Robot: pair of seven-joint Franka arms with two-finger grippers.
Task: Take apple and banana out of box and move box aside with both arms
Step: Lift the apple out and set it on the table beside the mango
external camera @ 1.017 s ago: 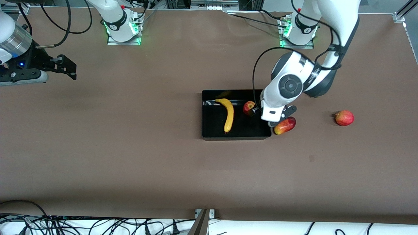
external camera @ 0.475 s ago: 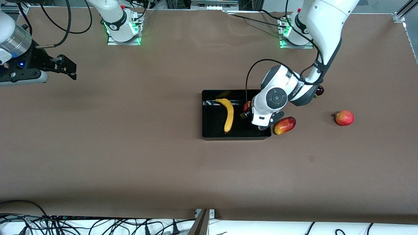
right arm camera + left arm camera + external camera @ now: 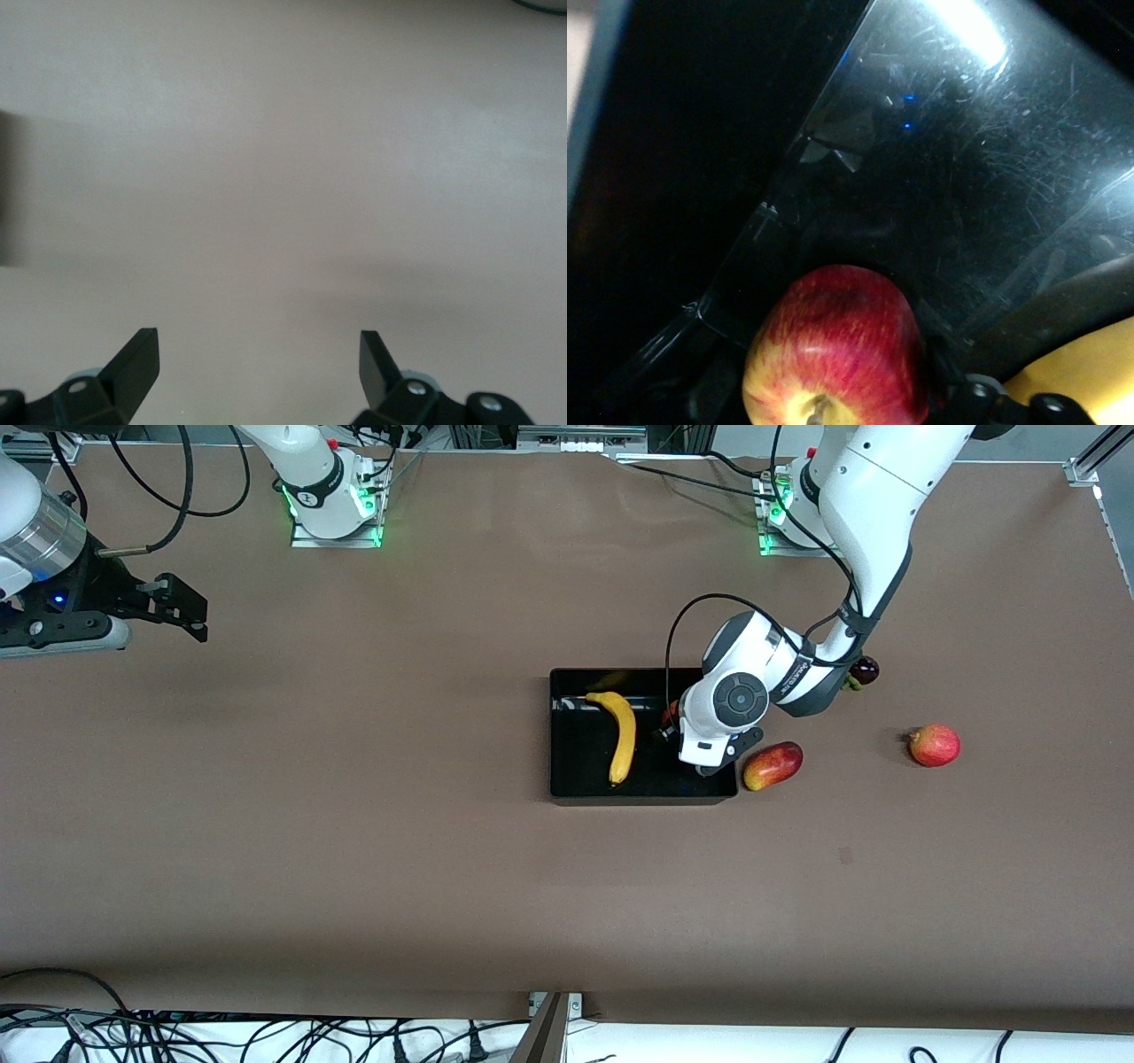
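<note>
The black tray [image 3: 567, 793] lies mid-table with the yellow banana [image 3: 624, 737] in it. My left gripper [image 3: 666, 731] is low inside the tray, at the end toward the left arm, beside the banana. It is starting to close on the red apple with yellowish streaks [image 3: 842, 345], of which only a red sliver [image 3: 671, 712] shows in the front view. The left wrist view shows the apple on the tray's glossy floor [image 3: 939, 177], with the banana [image 3: 1081, 372] close by. My right gripper [image 3: 197, 622] waits open and empty over bare table at the right arm's end; it also shows in the right wrist view [image 3: 257, 359].
A red-yellow mango [image 3: 772, 765] lies just outside the tray's wall, beside the left arm's wrist. A dark purple mangosteen [image 3: 864, 670] shows partly past the left arm. A round red fruit [image 3: 935, 745] sits farther toward the left arm's end.
My left gripper has come down to the apple in the tray and a little toward the banana. The right arm has not moved.
</note>
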